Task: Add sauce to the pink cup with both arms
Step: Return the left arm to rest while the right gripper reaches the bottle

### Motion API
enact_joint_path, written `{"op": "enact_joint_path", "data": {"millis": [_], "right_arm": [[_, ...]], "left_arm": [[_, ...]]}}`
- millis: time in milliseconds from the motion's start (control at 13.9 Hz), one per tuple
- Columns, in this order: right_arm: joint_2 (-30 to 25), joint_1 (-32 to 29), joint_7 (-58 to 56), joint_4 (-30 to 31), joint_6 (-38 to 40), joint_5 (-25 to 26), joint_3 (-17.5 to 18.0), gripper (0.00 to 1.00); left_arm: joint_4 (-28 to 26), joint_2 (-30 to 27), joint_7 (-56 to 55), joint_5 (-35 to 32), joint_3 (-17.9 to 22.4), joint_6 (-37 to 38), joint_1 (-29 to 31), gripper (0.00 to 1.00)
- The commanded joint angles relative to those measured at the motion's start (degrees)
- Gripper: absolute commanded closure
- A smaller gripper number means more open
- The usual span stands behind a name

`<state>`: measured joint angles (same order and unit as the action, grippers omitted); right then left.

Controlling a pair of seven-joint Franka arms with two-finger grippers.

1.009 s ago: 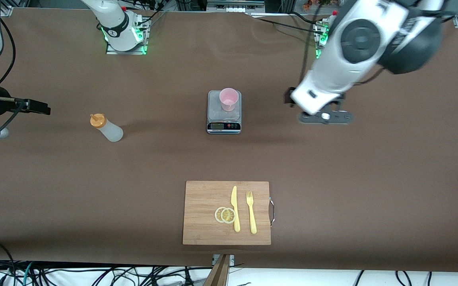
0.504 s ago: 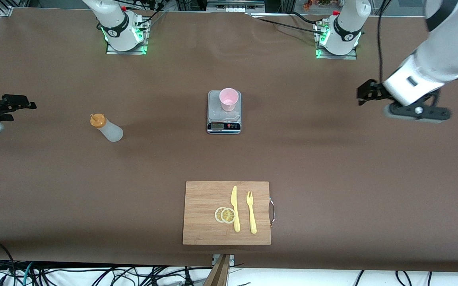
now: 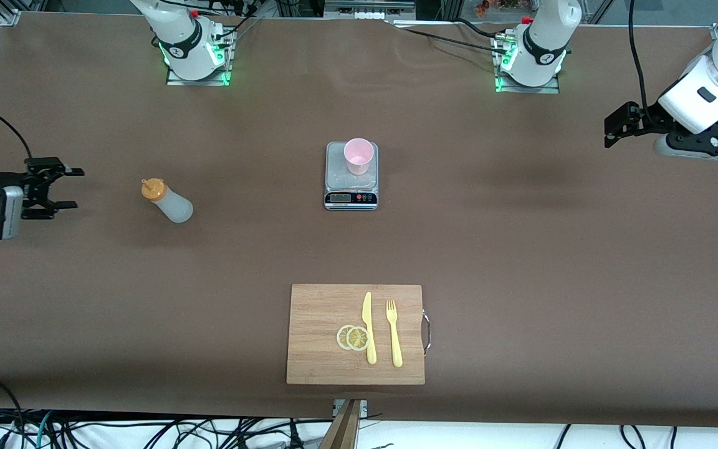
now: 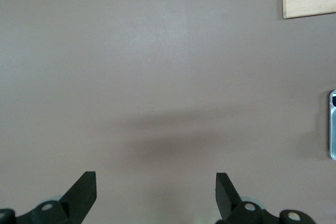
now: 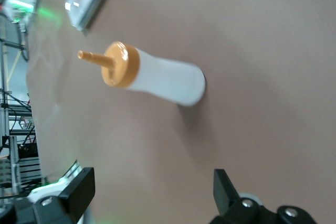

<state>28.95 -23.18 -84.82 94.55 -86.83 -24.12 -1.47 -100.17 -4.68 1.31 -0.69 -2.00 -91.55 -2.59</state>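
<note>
The sauce bottle stands on the brown tabletop, toward the right arm's end, with its orange nozzle cap on top. In the right wrist view the bottle shows whole, and nothing touches it. The pink cup stands upright on the plate of a small grey scale in the middle of the tabletop, well apart from the bottle.

The right tool hangs over the tabletop near the right arm's end, beside the bottle but clearly apart from it. Its two black fingers stand wide and released, with nothing between them. The left tool is over the left arm's end of the tabletop, well apart from the scale. Its fingers are also spread and released, and only bare tabletop shows between them.

Nearer to the front camera than the scale lies a wooden cutting board. On it are two lemon slices, a yellow knife and a yellow fork, side by side.
</note>
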Motion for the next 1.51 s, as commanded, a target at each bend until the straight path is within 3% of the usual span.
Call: {"op": "enact_joint_path", "data": {"millis": [0,288,576,1441], "right_arm": [[-1.53,-1.25,-15.05,5.90,-1.93,-6.97,0.59,0.00],[1.98,-3.10,-33.70,9.95,-2.37,-14.01,0.59,0.00],[8.21,-4.16,-48.73,10.04,-2.29,-19.29,0.59,0.00],[12.88,-3.37,-60.45,10.39,-0.09,-30.02,3.32,0.00]], "left_arm": [[1.73,0.64,1.76,0.60,-0.11,1.37,0.30,0.00],[2.08,0.99,1.59,0.69,-0.37,1.37,0.39,0.00],[2.08,0.99,1.59,0.78,-0.37,1.55,0.30,0.00],[2.08,0.90,1.76,1.04,-0.28,2.69,0.39,0.00]]}}
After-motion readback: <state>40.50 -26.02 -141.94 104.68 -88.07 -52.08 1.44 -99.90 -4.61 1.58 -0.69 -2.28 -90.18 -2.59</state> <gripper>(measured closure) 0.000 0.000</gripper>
